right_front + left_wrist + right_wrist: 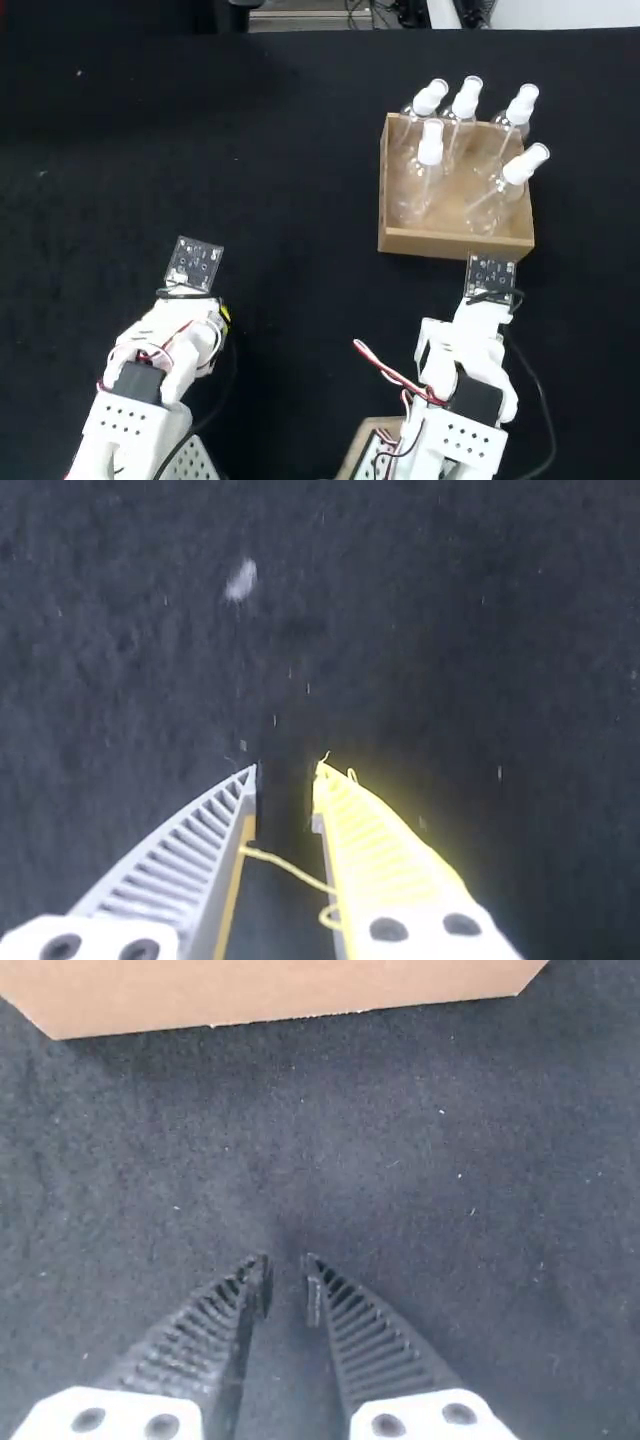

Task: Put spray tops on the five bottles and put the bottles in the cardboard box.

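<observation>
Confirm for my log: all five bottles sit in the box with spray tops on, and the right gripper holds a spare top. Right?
Not quite: the right gripper holds nothing, as the right wrist view shows. All five bottles do sit in the box with spray tops on.

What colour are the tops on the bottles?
White. The spray tops show best in the high view.
</observation>
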{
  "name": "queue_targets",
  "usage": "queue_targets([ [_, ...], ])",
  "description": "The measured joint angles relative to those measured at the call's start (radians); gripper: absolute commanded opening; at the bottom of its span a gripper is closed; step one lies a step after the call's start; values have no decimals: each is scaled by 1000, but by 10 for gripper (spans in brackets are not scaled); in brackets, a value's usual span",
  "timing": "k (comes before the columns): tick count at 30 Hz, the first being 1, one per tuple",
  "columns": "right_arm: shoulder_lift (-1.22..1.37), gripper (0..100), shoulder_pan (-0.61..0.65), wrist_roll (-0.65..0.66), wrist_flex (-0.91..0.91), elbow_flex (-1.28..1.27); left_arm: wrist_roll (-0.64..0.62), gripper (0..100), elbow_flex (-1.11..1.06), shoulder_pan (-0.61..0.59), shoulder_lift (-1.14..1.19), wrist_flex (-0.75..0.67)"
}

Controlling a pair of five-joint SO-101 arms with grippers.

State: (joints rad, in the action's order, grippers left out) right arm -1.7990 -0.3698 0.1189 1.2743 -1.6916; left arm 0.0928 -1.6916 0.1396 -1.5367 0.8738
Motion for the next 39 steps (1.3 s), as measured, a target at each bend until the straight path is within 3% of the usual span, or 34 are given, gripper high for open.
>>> queue_targets([
  [8, 0, 14, 0, 0, 0, 0, -2, 95, 0, 0, -247, 358],
  [26, 0, 14, 8, 0, 0, 0, -3, 95, 0, 2, -267, 376],
  [39, 0, 14, 255, 0, 0, 0, -3, 95, 0, 2, -267, 377],
])
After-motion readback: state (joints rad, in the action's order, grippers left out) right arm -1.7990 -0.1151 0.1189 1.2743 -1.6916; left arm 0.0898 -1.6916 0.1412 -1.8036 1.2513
